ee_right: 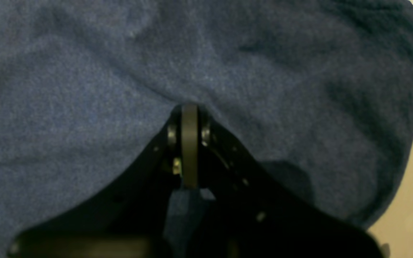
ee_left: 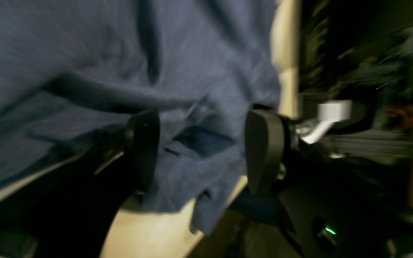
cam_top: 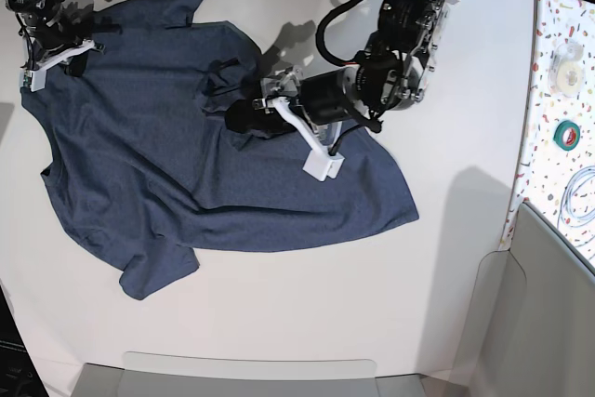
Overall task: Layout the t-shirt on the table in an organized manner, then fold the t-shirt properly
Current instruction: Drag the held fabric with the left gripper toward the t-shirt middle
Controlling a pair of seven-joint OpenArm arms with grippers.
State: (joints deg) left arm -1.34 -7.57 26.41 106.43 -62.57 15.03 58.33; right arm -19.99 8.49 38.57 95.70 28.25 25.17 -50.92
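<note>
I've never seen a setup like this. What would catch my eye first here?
A big dark blue t-shirt sprawls rumpled across the white table, filling its left and middle. One black arm reaches over the shirt's middle, its left gripper partly open well above the cloth. At the far left corner, the right gripper is shut, hovering above the shirt's edge.

Speckled confetti-patterned strip [cam_top: 558, 109] along one side; dark clutter beyond.

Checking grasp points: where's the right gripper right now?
Base view, far upper left: the right gripper is shut above the t-shirt at its top-left edge, over the table.
</note>
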